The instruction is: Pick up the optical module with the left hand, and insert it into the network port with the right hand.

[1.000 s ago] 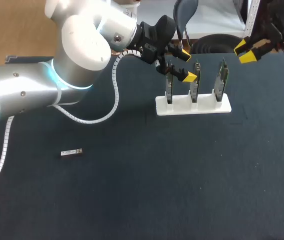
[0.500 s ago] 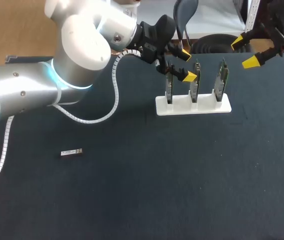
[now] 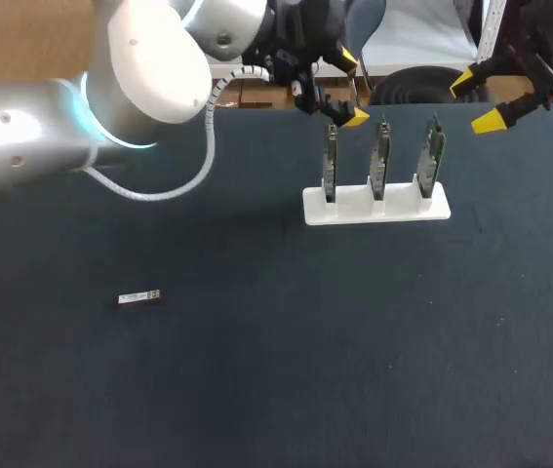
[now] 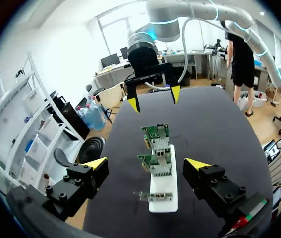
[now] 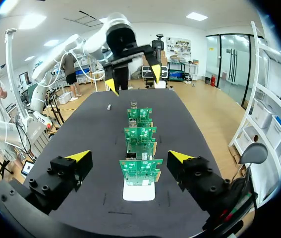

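Dark table point(image 3: 354, 341). Optical module point(image 3: 138, 297) lies flat on the left side, alone, well apart from both grippers and from the stand. From the right wrist it is a small pale sliver point(image 5: 109, 106) far ahead, past the boards and off to one side of the row.

White stand point(image 3: 375, 205) sits toward the far middle of the table with three circuit boards point(image 3: 380, 156) upright in a row in its slots.

Left gripper point(image 3: 339, 90) hangs at the table's far edge, just beyond the leftmost board and above it. Fingers spread wide, nothing between them. Its own camera looks down the row of boards point(image 4: 155, 136) on the stand point(image 4: 162, 198), with the left gripper point(image 4: 147, 163) framing the near end.

Right gripper point(image 3: 481, 100) hangs at the far right, off the stand's right end, clear of the boards. Fingers spread, holding nothing. Its camera sees the same row point(image 5: 140, 136) end-on from the opposite side, right gripper point(image 5: 129, 156) near, left gripper point(image 5: 134, 79) facing it beyond the last board.
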Controlling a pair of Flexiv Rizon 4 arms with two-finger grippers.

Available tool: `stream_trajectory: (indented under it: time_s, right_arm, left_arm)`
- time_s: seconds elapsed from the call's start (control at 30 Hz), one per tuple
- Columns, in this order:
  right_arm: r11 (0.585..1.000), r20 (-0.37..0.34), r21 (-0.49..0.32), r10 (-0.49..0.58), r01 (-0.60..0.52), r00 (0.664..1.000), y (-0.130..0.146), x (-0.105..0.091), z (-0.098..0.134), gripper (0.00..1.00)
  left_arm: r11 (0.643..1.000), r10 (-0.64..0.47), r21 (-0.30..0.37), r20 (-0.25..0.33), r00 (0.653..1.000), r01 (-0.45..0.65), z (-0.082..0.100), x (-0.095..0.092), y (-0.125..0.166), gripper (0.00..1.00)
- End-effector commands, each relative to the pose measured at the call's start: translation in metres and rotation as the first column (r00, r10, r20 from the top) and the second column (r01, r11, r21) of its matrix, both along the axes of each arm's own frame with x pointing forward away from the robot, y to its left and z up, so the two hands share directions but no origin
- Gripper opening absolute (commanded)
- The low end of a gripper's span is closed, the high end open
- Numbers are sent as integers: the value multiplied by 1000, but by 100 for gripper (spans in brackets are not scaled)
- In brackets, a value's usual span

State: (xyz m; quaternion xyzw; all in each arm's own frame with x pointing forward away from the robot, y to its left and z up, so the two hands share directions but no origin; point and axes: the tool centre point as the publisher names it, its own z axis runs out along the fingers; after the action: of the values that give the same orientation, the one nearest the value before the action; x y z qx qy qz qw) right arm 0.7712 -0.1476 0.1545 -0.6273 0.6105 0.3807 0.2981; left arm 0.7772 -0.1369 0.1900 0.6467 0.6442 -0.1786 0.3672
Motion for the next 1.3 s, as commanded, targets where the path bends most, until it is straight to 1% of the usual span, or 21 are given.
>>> stream_trajectory:
  time_s: [0.03,0.07,0.13,0.17,0.2,0.3,0.43,0.57,0.63,0.67,0.73,0.77,0.87,0.9,0.97,1.0,1.03,1.07,1.1,1.13,1.3]
  right_arm:
    - [1000,4,-1,-4,4,1000,1,-2,0,100]
    - [1000,4,-1,-4,4,1000,1,-2,0,100]
    - [1000,4,-1,-4,4,1000,1,-2,0,100]
    - [1000,4,-1,-4,4,1000,1,-2,0,100]
    - [1000,4,-1,-4,4,1000,1,-2,0,100]
    - [1000,4,-1,-4,4,1000,1,-2,0,100]
    - [1000,4,-1,-4,4,1000,1,-2,0,100]
    - [1000,4,-1,-4,4,1000,1,-2,0,100]
    - [1000,4,-1,-4,4,1000,1,-2,0,100]
    - [1000,4,-1,-4,4,1000,1,-2,0,100]
    - [1000,4,-1,-4,4,1000,1,-2,0,100]
    - [1000,4,-1,-4,4,1000,1,-2,0,100]
    - [1000,4,-1,-4,4,1000,1,-2,0,100]
    - [1000,4,-1,-4,4,1000,1,-2,0,100]
    - [1000,4,-1,-4,4,1000,1,-2,0,100]
    - [1000,4,-1,-4,4,1000,1,-2,0,100]
    - [1000,4,-1,-4,4,1000,1,-2,0,100]
    - [1000,4,-1,-4,4,1000,1,-2,0,100]
    - [1000,4,-1,-4,4,1000,1,-2,0,100]
    - [1000,4,-1,-4,4,1000,1,-2,0,100]
    - [1000,4,-1,-4,4,1000,1,-2,0,100]
  left_arm:
    - [940,204,227,225,953,-255,23,-42,41,100]
    - [915,238,267,249,939,-302,23,-47,51,100]
    - [883,270,311,275,923,-351,23,-55,66,100]
    - [852,293,350,299,908,-390,21,-62,77,100]
    - [833,305,372,309,901,-410,20,-65,83,100]
    - [740,354,470,336,873,-481,13,-79,108,100]
    - [635,445,564,292,847,-528,0,-98,144,100]
    - [569,508,636,228,831,-522,-18,-121,172,100]
    - [548,534,661,194,823,-512,-28,-132,184,100]
    - [520,549,685,190,814,-510,-33,-137,189,100]
    - [505,558,713,161,814,-486,-44,-149,198,100]
    - [488,572,731,145,807,-477,-50,-154,203,100]
    - [474,596,758,98,797,-448,-67,-170,219,100]
    - [487,598,758,73,798,-434,-73,-176,224,100]
    - [482,623,767,39,781,-423,-84,-184,234,100]
    - [495,623,766,16,782,-410,-90,-189,239,100]
    - [477,643,780,5,766,-405,-95,-193,244,100]
    - [485,648,776,-10,762,-403,-99,-197,247,100]
    - [514,637,763,-34,770,-392,-101,-200,250,100]
    - [518,643,759,-41,765,-394,-106,-205,254,100]
    - [584,619,733,-124,775,-349,-127,-221,271,100]
